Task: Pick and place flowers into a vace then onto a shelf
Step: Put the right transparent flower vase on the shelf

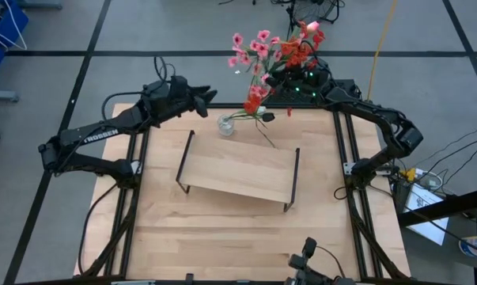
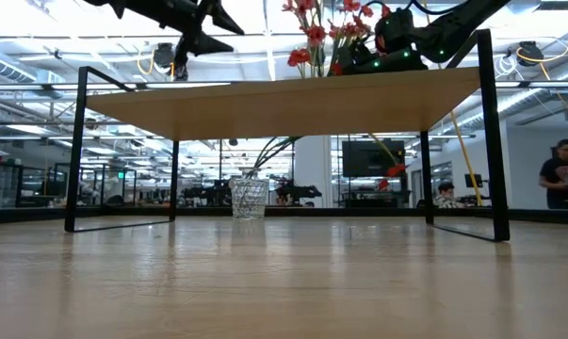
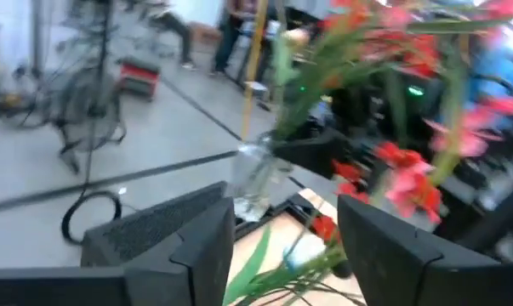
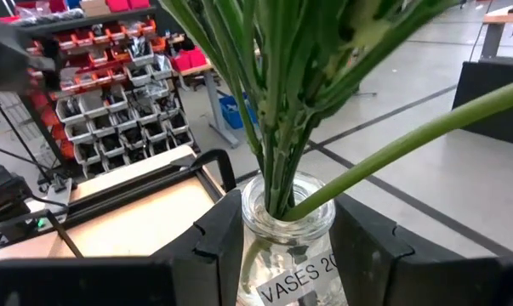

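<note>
My right gripper (image 1: pixel 284 79) is shut on a clear glass vase (image 4: pixel 286 229) holding the flowers (image 1: pixel 274 51), green stems with red and pink blossoms, raised beyond the shelf's far right. In the high view the blossoms hide this vase. The shelf (image 1: pixel 238 170), a light-wood board on black end frames, stands mid-table. A second glass vase (image 1: pixel 225 125) stands on its base behind the shelf, with a white bud (image 1: pixel 261 113) leaning out of it. My left gripper (image 1: pixel 197 95) hangs open in the air left of the flowers, pointing at them. My right gripper holds the vase just below its rim, at the shoulder (image 4: pixel 254 234), pinched between the two fingers (image 4: pixel 218 234), one on each side. The fingers come in level from the table's right. The vase is upright and lifted clear, with the stems rising from its mouth.
Black rails frame the wooden tabletop (image 1: pixel 222 237), with open board in front of the shelf. Cables lie on the floor past the far edge. A person (image 2: pixel 564 174) stands in the room beyond the table.
</note>
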{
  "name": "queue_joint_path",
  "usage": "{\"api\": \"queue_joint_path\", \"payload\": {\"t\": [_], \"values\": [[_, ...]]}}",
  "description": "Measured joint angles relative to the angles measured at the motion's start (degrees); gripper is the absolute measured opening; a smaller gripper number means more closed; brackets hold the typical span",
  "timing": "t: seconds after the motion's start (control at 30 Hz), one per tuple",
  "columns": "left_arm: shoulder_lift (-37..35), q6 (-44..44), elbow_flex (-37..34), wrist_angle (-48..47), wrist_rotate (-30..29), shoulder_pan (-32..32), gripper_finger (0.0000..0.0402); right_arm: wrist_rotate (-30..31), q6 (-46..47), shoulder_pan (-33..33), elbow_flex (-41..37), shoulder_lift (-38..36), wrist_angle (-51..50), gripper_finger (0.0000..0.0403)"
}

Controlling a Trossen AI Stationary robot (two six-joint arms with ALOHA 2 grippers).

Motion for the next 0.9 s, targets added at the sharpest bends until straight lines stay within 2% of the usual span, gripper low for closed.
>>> {"api": "queue_joint_path", "payload": {"t": [0.1, 0.2, 0.27, 0.37, 0.43, 0.53, 0.77, 0.9], "values": [[0.9, 2.6, 0.0, 0.5, 3.9, 0.1, 0.0183, 0.0, 0.0, 0.0, 0.0, 0.0, -0.4, 0.0131], [3.4, -1.5, -0.1, 1.4, 13.3, 1.9, 0.0135, 0.0, 0.0, 0.0, 0.0, 0.0, -0.4, 0.0131], [5.2, -1.5, -0.1, 6.2, 18.1, 2.4, 0.0104, 0.0, 0.0, 0.0, 0.0, 0.0, -0.6, 0.0131], [8.6, -5.0, 0.1, 14.2, 20.1, 2.3, 0.0076, 0.0, 0.3, 0.0, 0.0, 0.0, -0.8, 0.0131], [10.8, -6.2, 0.0, 18.3, 21.5, 2.5, 0.0075, 0.0, 0.4, 0.0, 0.0, 0.0, -1.0, 0.0131], [12.8, -8.1, 0.1, 20.9, 23.3, 2.6, 0.0104, 0.1, 0.4, 0.0, 0.0, 0.0, -1.3, 0.0131], [14.2, -8.3, 0.1, 22.6, 23.7, 1.1, 0.0235, 0.1, 0.5, 0.0, 0.0, 0.0, -1.6, 0.0131], [14.2, -7.7, 0.1, 23.1, 20.2, -0.5, 0.0292, 0.1, 0.9, 0.0, 0.0, 0.0, -1.9, 0.0131]]}}
